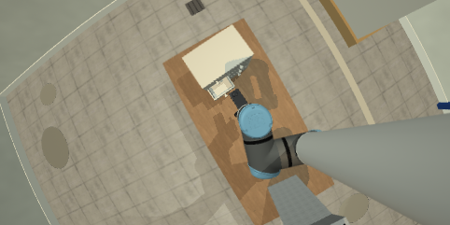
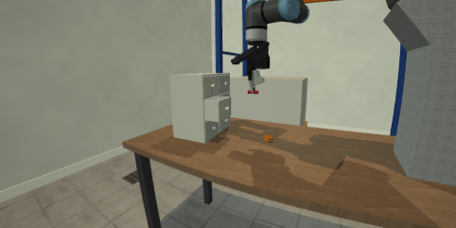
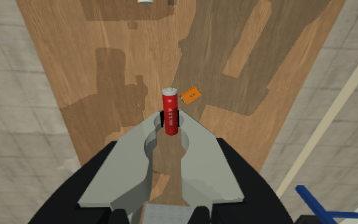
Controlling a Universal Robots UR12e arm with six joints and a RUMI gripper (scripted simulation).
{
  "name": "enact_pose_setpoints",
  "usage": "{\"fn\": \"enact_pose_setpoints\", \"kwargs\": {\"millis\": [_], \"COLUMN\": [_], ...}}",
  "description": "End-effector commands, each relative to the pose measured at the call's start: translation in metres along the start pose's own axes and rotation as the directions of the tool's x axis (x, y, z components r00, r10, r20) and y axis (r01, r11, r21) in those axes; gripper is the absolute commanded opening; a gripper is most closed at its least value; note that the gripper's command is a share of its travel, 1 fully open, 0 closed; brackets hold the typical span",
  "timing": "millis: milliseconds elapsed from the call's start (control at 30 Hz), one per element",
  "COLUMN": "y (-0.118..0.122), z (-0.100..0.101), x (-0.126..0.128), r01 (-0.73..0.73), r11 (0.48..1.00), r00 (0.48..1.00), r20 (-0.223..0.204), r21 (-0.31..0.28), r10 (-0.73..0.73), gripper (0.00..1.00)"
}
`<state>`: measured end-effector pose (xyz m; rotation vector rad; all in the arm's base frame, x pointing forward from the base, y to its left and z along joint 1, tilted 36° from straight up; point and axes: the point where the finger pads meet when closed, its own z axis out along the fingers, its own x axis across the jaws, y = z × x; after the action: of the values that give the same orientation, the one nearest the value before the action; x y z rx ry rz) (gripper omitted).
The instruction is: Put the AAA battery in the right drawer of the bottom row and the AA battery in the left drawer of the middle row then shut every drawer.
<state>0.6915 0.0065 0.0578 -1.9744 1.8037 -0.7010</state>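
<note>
Robot arm point(image 1: 255, 120) point(image 2: 255, 16), gripper point(image 1: 233, 93) point(image 2: 254, 89) point(image 3: 171, 111): wrist section seen approx. vertical in ext. view, w/ gripper pointed straight down & held well above surface. Forearm raised toward upper part of same view; blue joint caps exposed. In top view, gripper extended from beneath round blue wrist cap. In wrist view, pale fingers angled inward, tips brought near each other & closed on a red cylindrical batt. point(image 3: 170, 112), gripped betw. dark pads.

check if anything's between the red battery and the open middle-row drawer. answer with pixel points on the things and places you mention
Nothing visible stands between the red battery point(image 2: 254, 92) point(image 3: 170, 109), held in the end effector point(image 2: 253, 89) point(image 3: 171, 111), and the open drawer point(image 1: 220, 88) point(image 2: 211, 111). The orange item point(image 2: 268, 138) point(image 3: 191, 94) lies on the table point(image 1: 289, 106) point(image 2: 227, 160) point(image 3: 150, 30), well below the battery.
</note>
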Motion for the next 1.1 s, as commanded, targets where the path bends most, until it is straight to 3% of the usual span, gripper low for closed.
{"fn": "enact_pose_setpoints", "kwargs": {"millis": [0,800,1067], "y": [-0.0003,-0.0004,-0.0002], "z": [-0.0046,-0.0053,-0.0046], "x": [0.0,0.0001,0.0003], "r01": [0.0,0.0,-0.001], "r11": [1.0,1.0,0.997], "r00": [1.0,1.0,1.0], "r20": [0.0,0.0,0.001], "r21": [0.001,0.019,0.08], "r10": [0.0,0.0,0.001], "gripper": [0.05,0.05,0.05]}}
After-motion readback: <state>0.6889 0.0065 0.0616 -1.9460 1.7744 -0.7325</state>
